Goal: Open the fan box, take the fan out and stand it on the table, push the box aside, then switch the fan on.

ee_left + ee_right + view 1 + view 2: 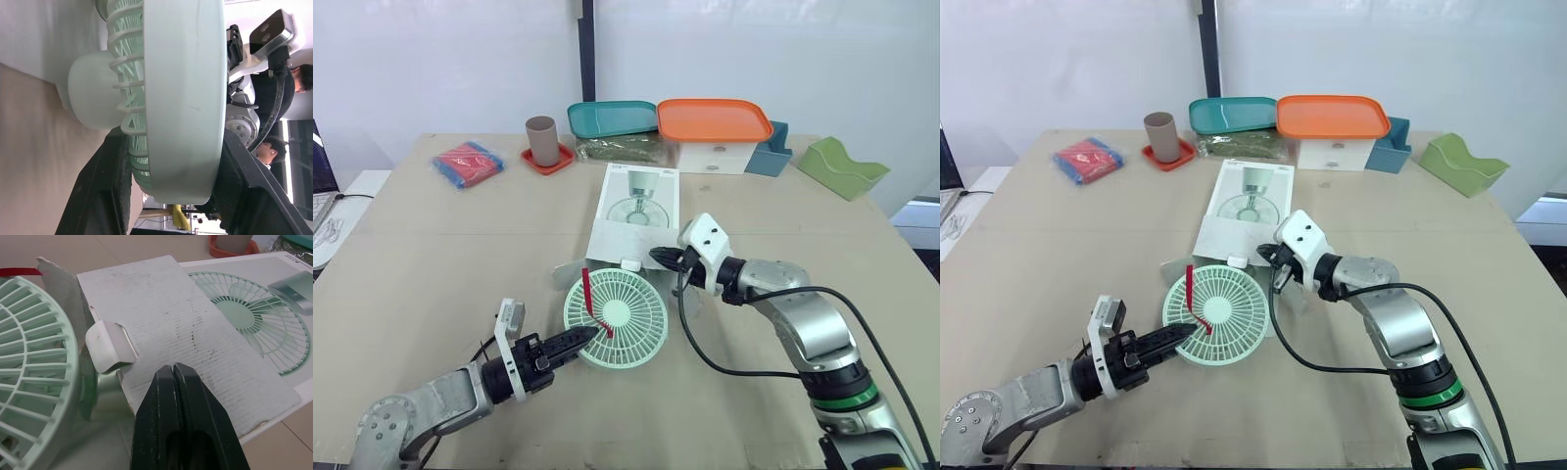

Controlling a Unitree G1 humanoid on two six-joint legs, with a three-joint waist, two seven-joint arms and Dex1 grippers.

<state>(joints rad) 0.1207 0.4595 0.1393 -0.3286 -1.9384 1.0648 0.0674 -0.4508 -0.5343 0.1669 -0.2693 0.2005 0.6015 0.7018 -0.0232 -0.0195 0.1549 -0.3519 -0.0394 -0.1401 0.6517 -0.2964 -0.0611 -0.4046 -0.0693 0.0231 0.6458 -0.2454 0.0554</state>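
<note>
The pale green round fan (617, 315) lies face up on the table, its base end still at the open mouth of the white fan box (634, 211). A red strap (588, 294) crosses the grille. My left gripper (592, 336) is shut on the fan's near rim; in the left wrist view the black fingers (105, 196) clamp both sides of the rim (181, 98). My right gripper (658, 257) is shut with nothing in it. Its tips (175, 369) hover over the box's end flap (195, 328), beside the fan (29, 382).
Along the far edge stand a brown cup on a red coaster (543, 140), a teal tray (612, 117), an orange-lidded white container (715, 119), a blue bin (770, 157) and a green holder (842, 166). A red-and-blue packet (468, 162) lies far left. A black cable (705, 352) loops beside the fan.
</note>
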